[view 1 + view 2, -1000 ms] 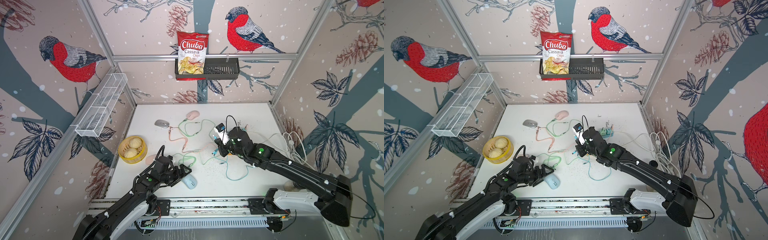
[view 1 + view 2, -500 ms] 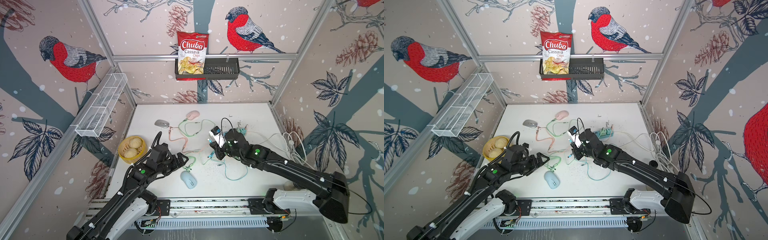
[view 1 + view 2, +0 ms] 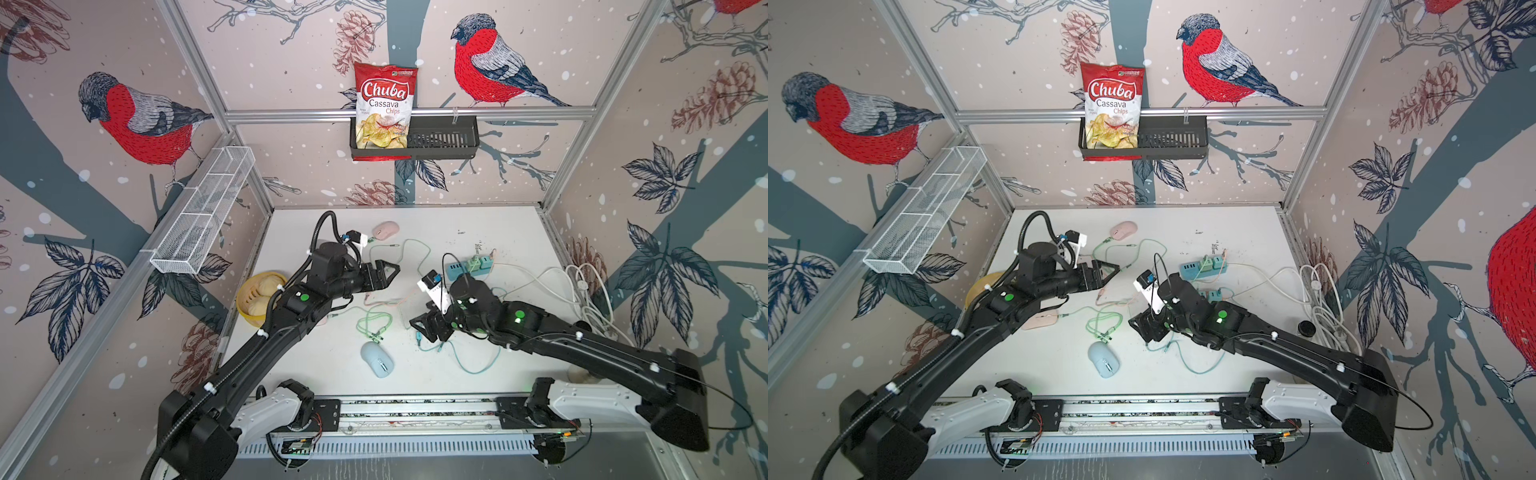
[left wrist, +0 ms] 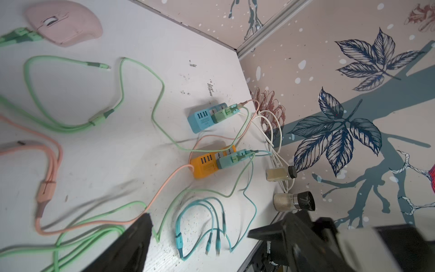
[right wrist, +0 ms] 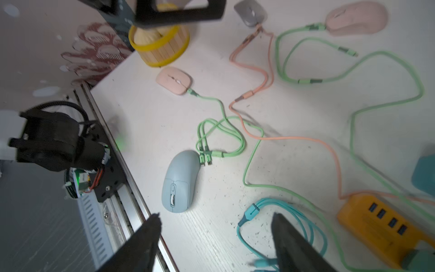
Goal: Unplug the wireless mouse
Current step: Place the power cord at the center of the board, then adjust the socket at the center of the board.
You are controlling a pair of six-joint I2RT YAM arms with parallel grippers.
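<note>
A light blue wireless mouse (image 3: 376, 358) (image 5: 180, 182) lies near the table's front edge with no cable in it. Two loose green plugs (image 5: 205, 160) rest at its rear end. My right gripper (image 3: 422, 330) (image 5: 215, 216) hovers high just right of the mouse, open and empty. A teal cable (image 5: 251, 210) (image 3: 469, 365) lies on the table under it. My left gripper (image 3: 392, 274) (image 4: 199, 225) is raised over the table's middle, open and empty, well behind the mouse.
A pink mouse (image 3: 385, 230) at the back, a flat pink mouse (image 5: 174, 80) and a grey mouse (image 5: 250, 11) each have a cable attached. Blue (image 3: 461, 270) and orange (image 5: 376, 223) power strips sit at the right, by white cords (image 3: 582, 291) and two shakers (image 4: 292, 201). A yellow basket (image 3: 257, 297) is at the left.
My left gripper has lifted off the blue mouse and swung up and back. My right gripper has opened, let go of the teal cable, and moved toward the front.
</note>
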